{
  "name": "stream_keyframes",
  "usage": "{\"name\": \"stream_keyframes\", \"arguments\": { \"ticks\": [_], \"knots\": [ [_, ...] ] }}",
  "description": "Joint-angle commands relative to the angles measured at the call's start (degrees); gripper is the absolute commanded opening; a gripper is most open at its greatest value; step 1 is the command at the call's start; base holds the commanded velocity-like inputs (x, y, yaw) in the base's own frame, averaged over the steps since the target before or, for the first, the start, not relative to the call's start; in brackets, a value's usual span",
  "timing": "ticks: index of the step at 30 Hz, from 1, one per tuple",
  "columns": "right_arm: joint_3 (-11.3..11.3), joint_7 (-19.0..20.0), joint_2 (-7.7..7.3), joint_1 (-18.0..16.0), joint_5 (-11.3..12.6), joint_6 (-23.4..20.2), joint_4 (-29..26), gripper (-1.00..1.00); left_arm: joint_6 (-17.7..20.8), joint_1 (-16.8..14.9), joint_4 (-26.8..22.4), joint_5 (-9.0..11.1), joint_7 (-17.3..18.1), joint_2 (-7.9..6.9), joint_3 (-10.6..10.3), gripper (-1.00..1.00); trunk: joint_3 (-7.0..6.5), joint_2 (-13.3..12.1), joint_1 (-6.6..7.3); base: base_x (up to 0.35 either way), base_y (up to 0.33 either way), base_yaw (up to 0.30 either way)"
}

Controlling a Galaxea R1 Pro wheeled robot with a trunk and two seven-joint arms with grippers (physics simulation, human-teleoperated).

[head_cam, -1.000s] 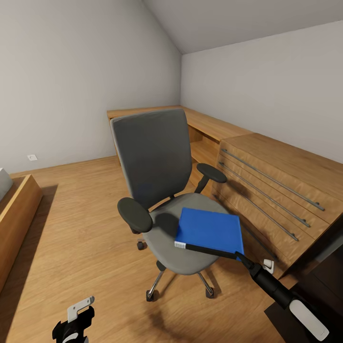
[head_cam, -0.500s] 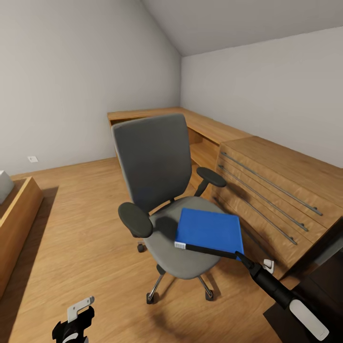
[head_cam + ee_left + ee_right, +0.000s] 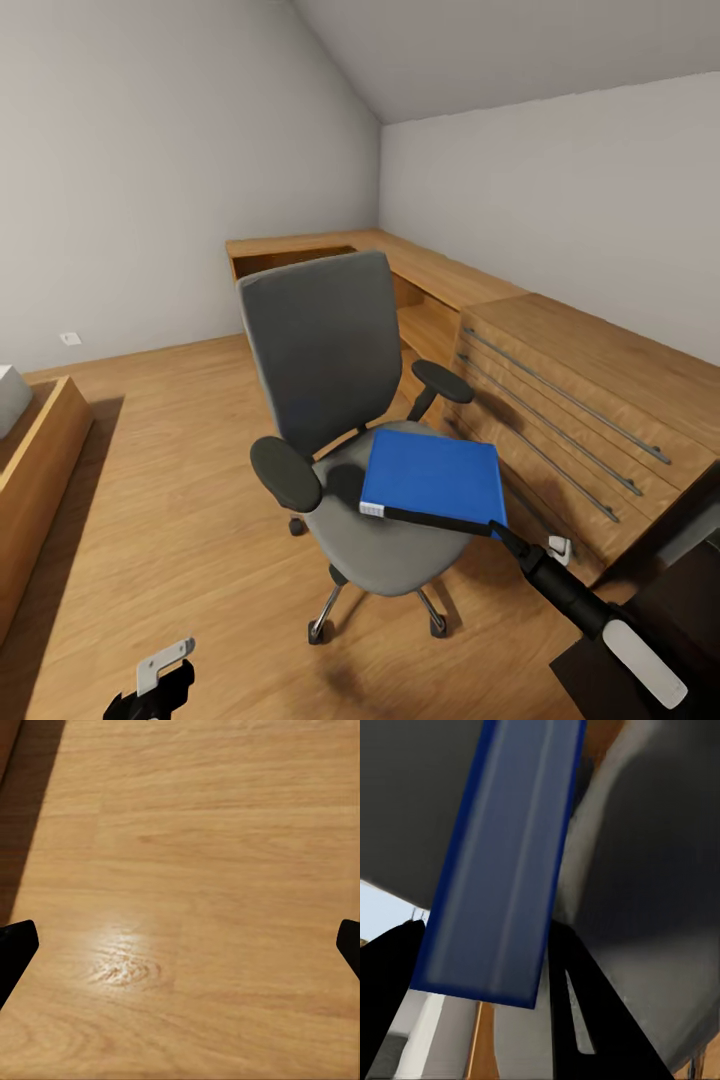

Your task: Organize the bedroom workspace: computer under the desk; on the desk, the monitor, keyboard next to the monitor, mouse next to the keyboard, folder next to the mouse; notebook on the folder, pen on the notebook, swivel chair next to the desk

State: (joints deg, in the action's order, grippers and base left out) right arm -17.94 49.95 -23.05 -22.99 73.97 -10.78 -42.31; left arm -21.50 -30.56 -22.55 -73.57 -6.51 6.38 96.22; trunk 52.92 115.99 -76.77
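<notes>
The grey swivel chair (image 3: 320,340) stands on the wood floor in the middle of the head view, its back toward the far wall. The blue folder (image 3: 432,478) with a black spine edge hovers just over the seat and casts a shadow on it. My right gripper (image 3: 497,528) is shut on the folder's near right corner. In the right wrist view the folder's blue edge (image 3: 502,862) runs between the black fingers (image 3: 386,997) of the right gripper (image 3: 484,937). My left gripper (image 3: 150,690) hangs low at the bottom left, open over bare floor (image 3: 184,941).
A light wooden drawer cabinet (image 3: 570,390) with long bar handles stands close to the right of the chair. Low wooden shelving (image 3: 400,265) runs along the far wall. A wooden box frame (image 3: 35,470) sits at the left edge. A black surface (image 3: 690,590) shows at the bottom right.
The camera has moved, sliding the whole picture down a little. Relative to the seat, the folder has risen slightly in my right gripper.
</notes>
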Motion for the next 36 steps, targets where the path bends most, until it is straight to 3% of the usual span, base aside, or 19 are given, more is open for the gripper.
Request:
{"name": "stream_keyframes", "arguments": {
  "ticks": [1, 10, 14, 19, 24, 31, 33, 36],
  "knots": [
    [-0.22, 0.11, -0.06, -0.04, 0.55, -0.53, -0.29, -1.0, -0.24, -0.06, -0.06, -0.62, -0.19, 0.03, 0.38, 1.0, -0.14, -0.39, 0.23, 0.0, 0.0, 0.0],
    [-0.19, 0.06, -0.07, -0.04, 0.39, -1.73, -1.75, -1.0, -0.54, 0.0, -0.04, -0.61, 1.37, 0.15, 0.38, 1.0, -1.75, -4.0, 2.21, 0.0, 0.0, 0.0],
    [-0.17, 0.06, -0.07, -0.04, 0.38, -1.84, -1.79, -1.0, -2.66, 0.37, -0.32, -0.51, 9.1, 0.11, 0.41, 1.0, -2.47, -5.61, 3.09, 0.0, 0.0, 0.0],
    [-0.21, 0.03, -0.03, -0.04, 0.33, -1.82, -1.81, -1.0, -10.12, 2.01, -2.31, -0.43, 22.3, 0.03, 0.86, 1.0, -3.37, -7.61, 4.19, 0.0, 0.0, 0.0],
    [-0.36, -0.02, 0.1, -0.04, 0.27, -1.75, -2.14, -1.0, -13.03, 2.69, -3.63, -0.49, 29.28, 0.09, 1.1, 1.0, -4.26, -9.62, 5.28, 0.0, 0.0, 0.0],
    [-0.54, -2.14, 0.22, -0.04, -0.11, -1.62, -5.14, -1.0, -13.4, 2.86, -3.88, -0.47, 30.54, 0.13, 1.39, 1.0, -5.52, -12.43, 6.82, 0.0, 0.0, 0.0],
    [-0.57, -2.69, 0.25, -0.04, -0.25, -1.66, -5.36, -1.0, -13.36, 2.87, -3.87, -0.45, 30.55, 0.12, 2.5, 1.0, -5.88, -13.23, 7.26, 0.0, 0.0, 0.0],
    [-0.52, -3.55, 0.27, -0.04, -0.3, -1.69, -5.51, -1.0, -13.32, 2.87, -3.8, -0.44, 30.52, 0.17, 5.91, 1.0, -6.42, -14.43, 7.92, 0.0, 0.0, 0.0]
  ]
}}
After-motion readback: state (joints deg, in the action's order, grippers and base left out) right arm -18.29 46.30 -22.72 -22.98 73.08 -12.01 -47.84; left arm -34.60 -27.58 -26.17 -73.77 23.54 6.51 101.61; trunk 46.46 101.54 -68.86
